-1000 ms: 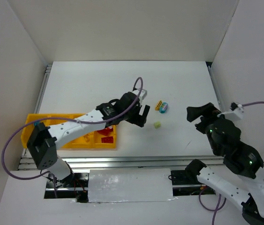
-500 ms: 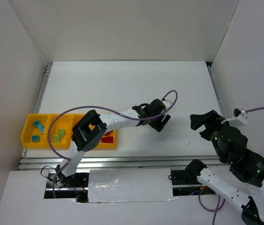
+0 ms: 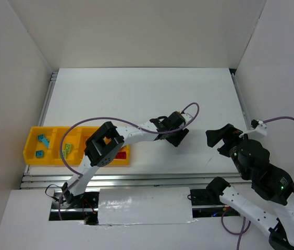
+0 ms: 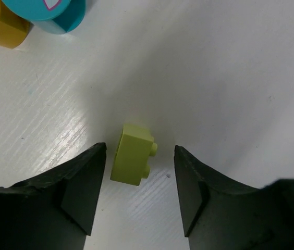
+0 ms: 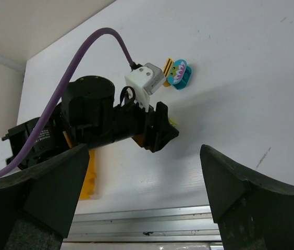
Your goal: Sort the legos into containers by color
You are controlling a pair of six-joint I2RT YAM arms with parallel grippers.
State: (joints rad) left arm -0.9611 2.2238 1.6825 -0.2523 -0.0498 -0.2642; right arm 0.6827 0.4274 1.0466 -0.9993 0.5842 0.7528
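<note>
the left gripper (image 4: 139, 152) has moved out from the yellow tray (image 3: 26, 150) and now straddles the light green brick (image 4: 133, 161) on the table (image 4: 230, 78), fingers spread; closing comes next. right gripper (image 3: 216, 140): spread, empty.

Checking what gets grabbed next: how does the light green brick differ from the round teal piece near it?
The light green brick is boxy, studs pointing sideways; the teal piece is round. The brick lies between the open left fingers; the teal piece sits beyond them, beside a yellow piece. Both rest on the white table.
</note>
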